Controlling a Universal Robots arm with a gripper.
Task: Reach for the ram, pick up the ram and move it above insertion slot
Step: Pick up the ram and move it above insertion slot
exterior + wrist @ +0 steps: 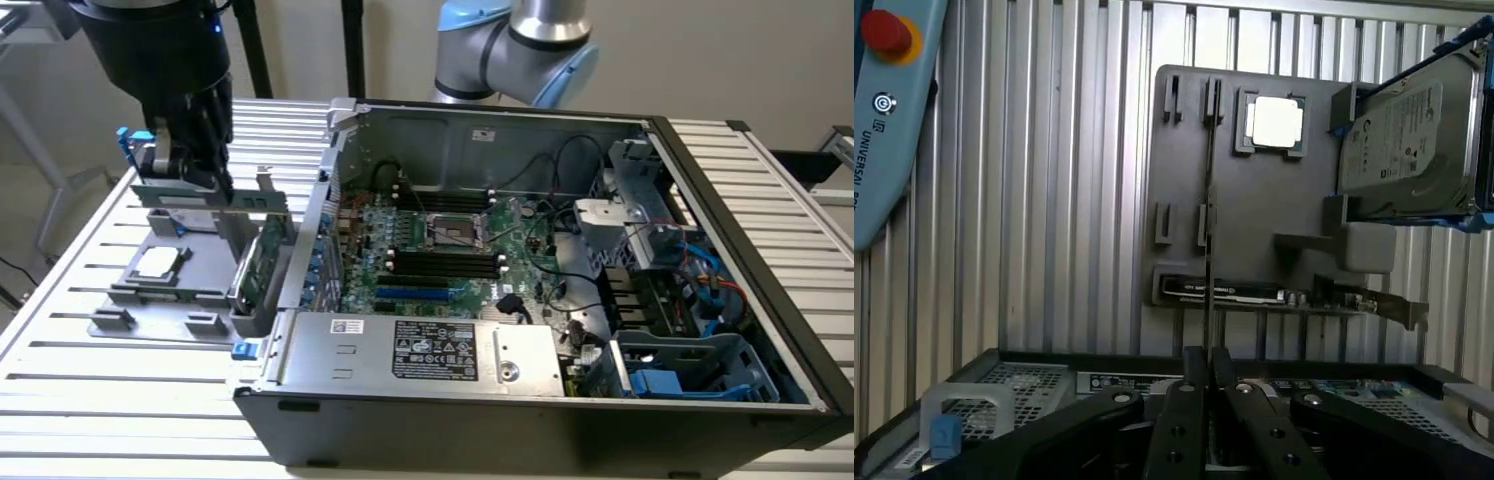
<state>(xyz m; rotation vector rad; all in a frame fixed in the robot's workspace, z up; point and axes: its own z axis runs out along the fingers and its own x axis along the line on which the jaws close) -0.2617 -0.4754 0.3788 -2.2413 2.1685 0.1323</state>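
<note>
Pincer [1206, 385] is clenching the ram [1208, 250], seen edge-on in the wrist view, and holding it above the grey fixture tray [200, 265] on the slatted tabletop [80, 390], beside the open computer case [747, 300].

Likely robotics lab: opened computer case [561, 300]

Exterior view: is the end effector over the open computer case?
No: the end effector, gripping the ram, hangs over the gray fixture tray, to the exterior view's left of the case.
</note>
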